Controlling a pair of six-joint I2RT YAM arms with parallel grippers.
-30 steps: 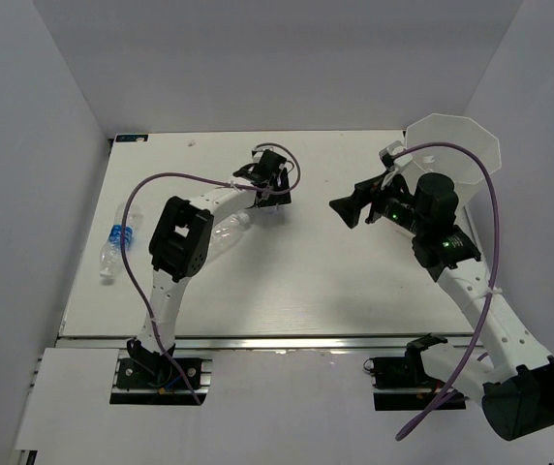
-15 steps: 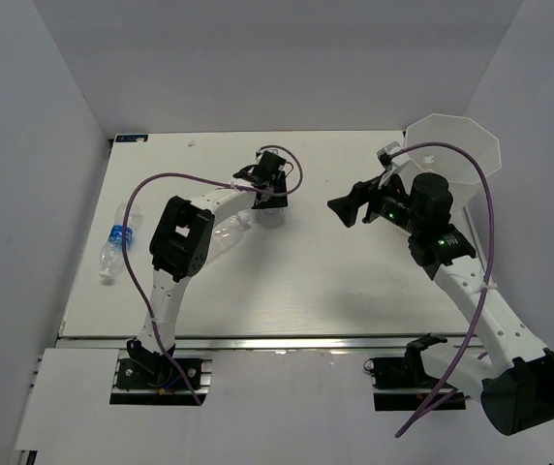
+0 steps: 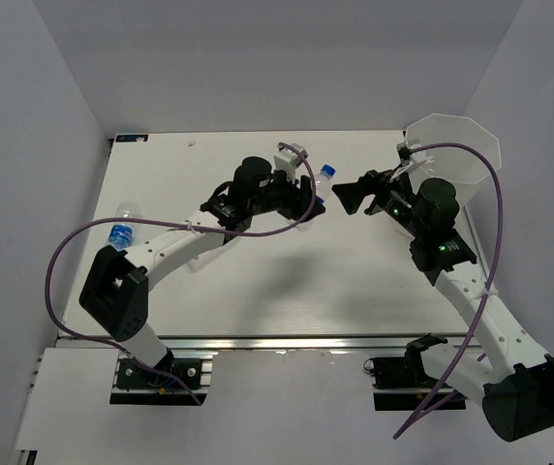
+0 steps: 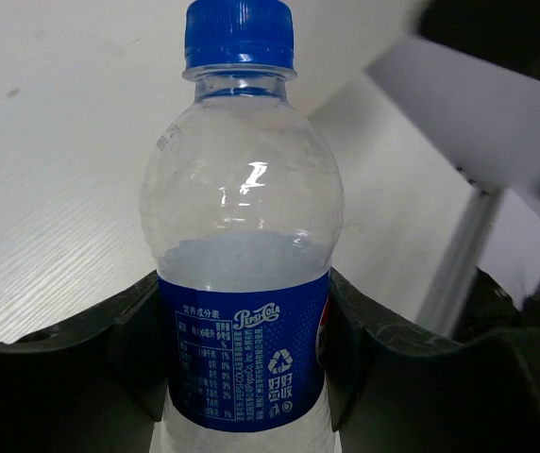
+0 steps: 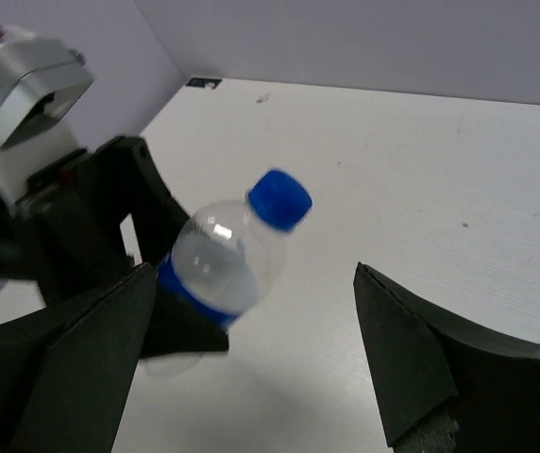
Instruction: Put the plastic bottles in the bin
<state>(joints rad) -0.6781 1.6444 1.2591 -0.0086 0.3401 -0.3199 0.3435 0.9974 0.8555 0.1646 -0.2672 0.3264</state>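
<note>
My left pincer (image 3: 306, 199) is clamped on the labelled middle of a plastic bottle (image 4: 242, 264). Its long axis and blue cap (image 4: 239, 33) point toward my right pincer (image 3: 350, 197), which gapes wide and empty just past the cap. The bin (image 3: 451, 117) stands behind that right pincer.
</note>
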